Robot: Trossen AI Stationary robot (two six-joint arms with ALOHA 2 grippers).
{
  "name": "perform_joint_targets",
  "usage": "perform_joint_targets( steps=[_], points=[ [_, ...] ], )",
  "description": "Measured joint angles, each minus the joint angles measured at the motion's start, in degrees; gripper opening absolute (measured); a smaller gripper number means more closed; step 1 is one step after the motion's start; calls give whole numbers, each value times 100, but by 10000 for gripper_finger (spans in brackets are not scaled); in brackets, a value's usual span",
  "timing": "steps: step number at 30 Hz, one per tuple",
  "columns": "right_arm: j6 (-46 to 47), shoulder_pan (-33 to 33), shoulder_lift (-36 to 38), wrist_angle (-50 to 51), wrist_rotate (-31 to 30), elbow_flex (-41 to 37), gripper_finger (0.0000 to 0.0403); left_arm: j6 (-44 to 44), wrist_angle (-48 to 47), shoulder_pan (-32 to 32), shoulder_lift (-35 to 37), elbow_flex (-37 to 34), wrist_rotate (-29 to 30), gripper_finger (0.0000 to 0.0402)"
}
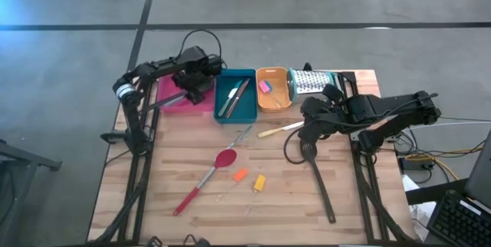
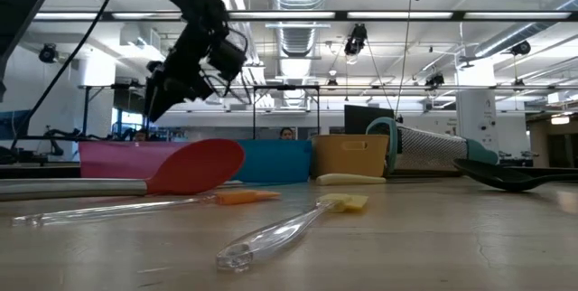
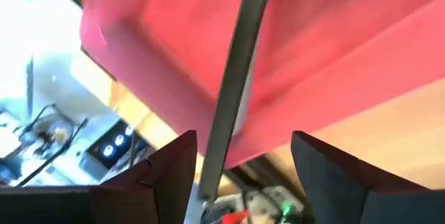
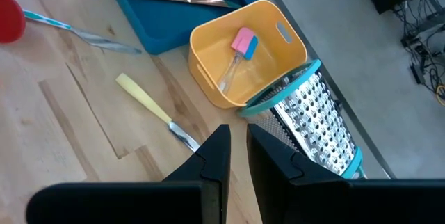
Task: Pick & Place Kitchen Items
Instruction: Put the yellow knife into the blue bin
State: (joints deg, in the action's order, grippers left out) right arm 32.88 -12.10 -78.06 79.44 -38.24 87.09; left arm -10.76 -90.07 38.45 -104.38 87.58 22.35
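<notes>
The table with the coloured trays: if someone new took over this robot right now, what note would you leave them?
Left gripper: open above the pink rectangular tray; a long grey handle lies in that tray, between the open fingers.
Right gripper: shut, empty, beside the metal box grater.
Done: two thin knives in the teal tray; pink-headed small spatula in the orange tub.
Left on the wood: red spoon, black slotted turner, yellow-handled knife, small orange piece, small yellow piece.

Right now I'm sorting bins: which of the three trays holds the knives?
The teal tray, the middle one: two thin knives lie inside. The pink tray on one side and the orange tray on the other hold none.
</notes>
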Motion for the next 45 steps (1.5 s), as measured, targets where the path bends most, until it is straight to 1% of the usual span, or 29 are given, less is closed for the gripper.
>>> perform_joint_targets(
  steps=[6,12,16,20,27,34,38,43,45],
  points=[
    [0,0,0,0,7,0,43,-188,31,-682,405,200,-145,237],
    [2,0,0,-14,0,0,43,-646,84,-1653,929,206,-126,237],
    [0,2,0,-35,-69,0,43,-1006,264,-2444,1237,176,218,238],
    [0,2,1,-39,-74,0,43,-1318,819,-3230,1481,-22,500,238],
    [2,2,0,-54,-76,-9,43,-1357,2144,-4390,1670,-701,572,238],
    [4,2,0,-57,-79,-118,43,-1814,2925,-5261,1668,-1611,651,238],
    [-3,2,0,-65,-80,-223,43,-2041,3357,-5560,1666,-2174,670,238],
    [-99,2,0,-295,-87,-340,43,-2186,3934,-5628,1661,-2795,669,238],
    [-233,2,0,-388,-91,-368,43,-2321,4010,-5626,1660,-2957,645,238]
  ],
)
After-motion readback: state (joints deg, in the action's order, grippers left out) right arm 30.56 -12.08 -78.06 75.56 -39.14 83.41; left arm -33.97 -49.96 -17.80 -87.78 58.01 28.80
